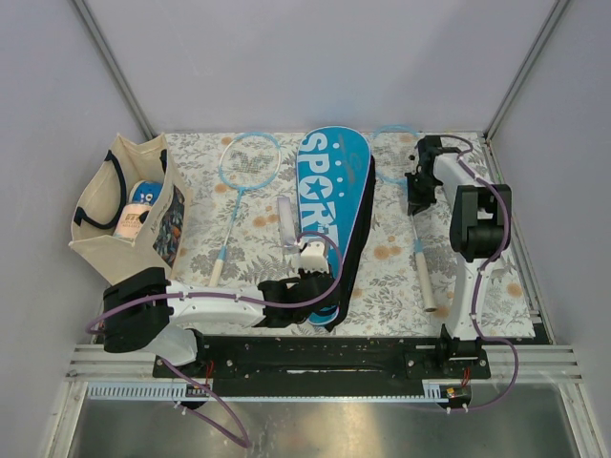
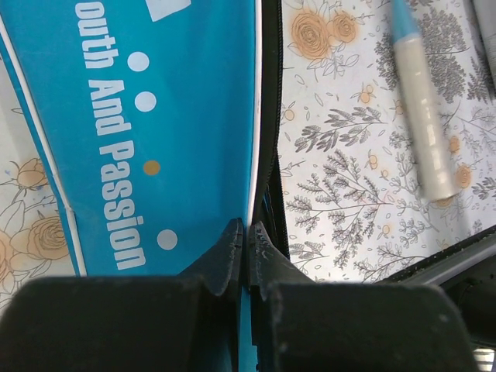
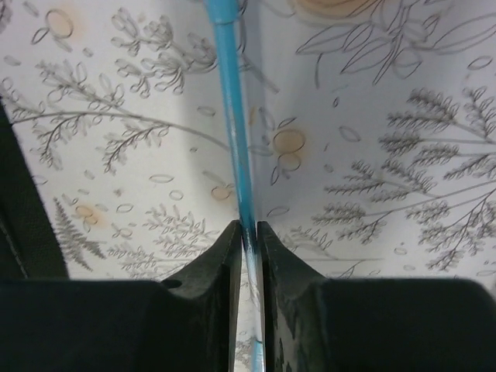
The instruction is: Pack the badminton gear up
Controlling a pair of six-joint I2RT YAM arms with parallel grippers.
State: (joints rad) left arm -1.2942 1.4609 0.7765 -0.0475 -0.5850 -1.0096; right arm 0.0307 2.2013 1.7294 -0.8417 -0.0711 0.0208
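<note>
Tablecloth [image 1: 391, 277], floral, under cover [image 1: 329, 191] — grey walls [image 1: 315, 57].

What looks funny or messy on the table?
Nothing looks spilled or broken. The right end effector pinches the blue shaft of one racket, its head partly hidden by that end effector; the left end effector pinches the edge of the SPORT cover.
</note>
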